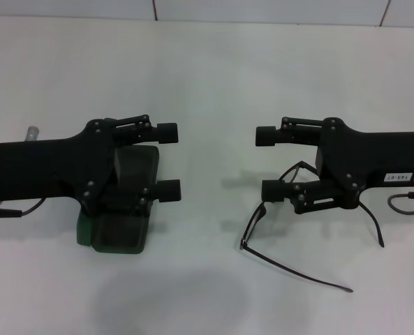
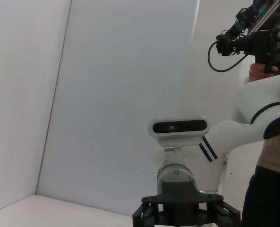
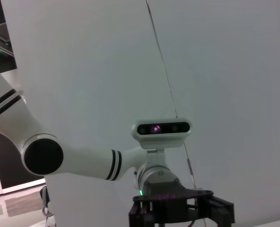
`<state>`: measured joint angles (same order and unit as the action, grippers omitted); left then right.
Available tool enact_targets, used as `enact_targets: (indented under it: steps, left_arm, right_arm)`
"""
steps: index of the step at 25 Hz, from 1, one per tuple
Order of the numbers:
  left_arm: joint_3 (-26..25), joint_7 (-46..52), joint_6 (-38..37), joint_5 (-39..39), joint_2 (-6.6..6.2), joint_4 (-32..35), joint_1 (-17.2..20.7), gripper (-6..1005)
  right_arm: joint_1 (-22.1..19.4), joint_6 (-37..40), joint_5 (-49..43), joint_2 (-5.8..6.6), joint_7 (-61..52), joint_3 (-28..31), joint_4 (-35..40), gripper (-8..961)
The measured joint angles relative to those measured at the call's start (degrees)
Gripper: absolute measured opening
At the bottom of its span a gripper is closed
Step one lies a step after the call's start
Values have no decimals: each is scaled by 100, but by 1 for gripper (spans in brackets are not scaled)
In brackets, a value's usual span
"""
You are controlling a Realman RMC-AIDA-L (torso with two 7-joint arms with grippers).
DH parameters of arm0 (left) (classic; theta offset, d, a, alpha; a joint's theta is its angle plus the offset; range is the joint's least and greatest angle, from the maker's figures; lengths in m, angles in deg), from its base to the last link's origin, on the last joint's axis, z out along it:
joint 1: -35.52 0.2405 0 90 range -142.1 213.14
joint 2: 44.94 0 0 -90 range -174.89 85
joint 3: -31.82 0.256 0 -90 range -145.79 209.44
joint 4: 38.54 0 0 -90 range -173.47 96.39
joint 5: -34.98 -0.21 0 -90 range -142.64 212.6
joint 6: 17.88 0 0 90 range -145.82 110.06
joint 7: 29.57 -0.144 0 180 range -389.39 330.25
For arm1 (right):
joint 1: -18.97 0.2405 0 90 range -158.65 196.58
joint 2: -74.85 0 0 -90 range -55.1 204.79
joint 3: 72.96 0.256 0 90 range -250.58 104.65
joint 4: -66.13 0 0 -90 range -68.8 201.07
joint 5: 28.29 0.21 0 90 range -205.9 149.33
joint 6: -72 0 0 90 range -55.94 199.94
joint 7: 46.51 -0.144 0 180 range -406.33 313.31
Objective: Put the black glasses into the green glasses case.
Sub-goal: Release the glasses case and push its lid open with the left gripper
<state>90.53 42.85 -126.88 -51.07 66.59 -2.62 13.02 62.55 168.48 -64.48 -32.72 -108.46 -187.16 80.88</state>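
1. One green glasses case [image 1: 119,234] on the white tabletop [image 1: 207,77], lid open, largely hidden under the left claw [image 1: 169,162]; contents cannot be told.
2. One pair of black glasses [image 1: 276,241] lies unfolded on the tabletop, partly beneath the right claw [image 1: 269,162].
3. Both claws gape wide, holding nothing.

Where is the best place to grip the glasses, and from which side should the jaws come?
Probably the front frame of the glasses, from above, using the right gripper over them. They lie flat on the table, temples unfolded; the temples look too slim.
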Motion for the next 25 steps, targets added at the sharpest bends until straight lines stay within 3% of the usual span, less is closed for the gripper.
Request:
enact_targets:
  steps: [13, 17, 21, 25]
  left_arm:
    - [-9, 47, 2, 46, 46, 3, 0, 860]
    - [-358, 638, 158, 56, 165, 199, -55, 859]
    - [-731, 2482, 649, -467, 450, 1720, -85, 859]
    - [-656, 4984, 1311, -2116, 784, 4652, -35, 858]
  right_arm:
    - [-91, -39, -10, 23, 110, 128, 2, 837]
    - [-300, -196, -1, 3, 221, 534, -26, 837]
    - [-678, -289, -10, -11, 524, 1166, -2, 836]
    - [-899, -258, -13, -5, 614, 1477, 11, 835]
